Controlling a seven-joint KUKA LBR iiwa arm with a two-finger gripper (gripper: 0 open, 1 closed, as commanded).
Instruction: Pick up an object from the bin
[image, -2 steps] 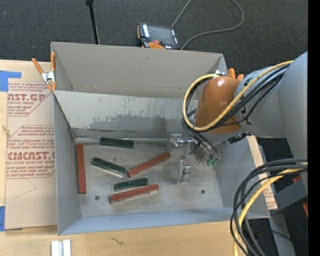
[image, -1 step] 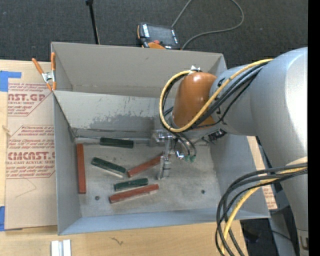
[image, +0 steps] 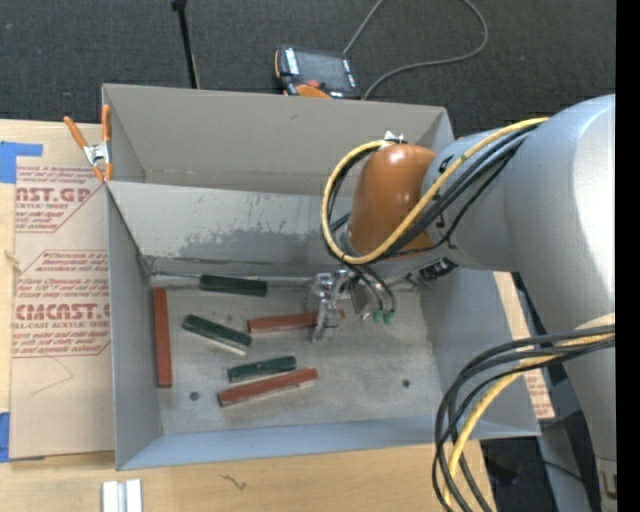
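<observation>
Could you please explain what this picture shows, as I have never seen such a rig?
One camera looks down into a grey metal bin. The big white shape on the right is a robot arm; the orange cover and cables are part of it. Its gripper is low at the right end of a red-brown stick mid-bin. Loose around it: a dark green stick behind, a pale-edged green stick, another green stick, a reddish stick in front, an orange stick by the left wall. Whether anything is held is unclear.
</observation>
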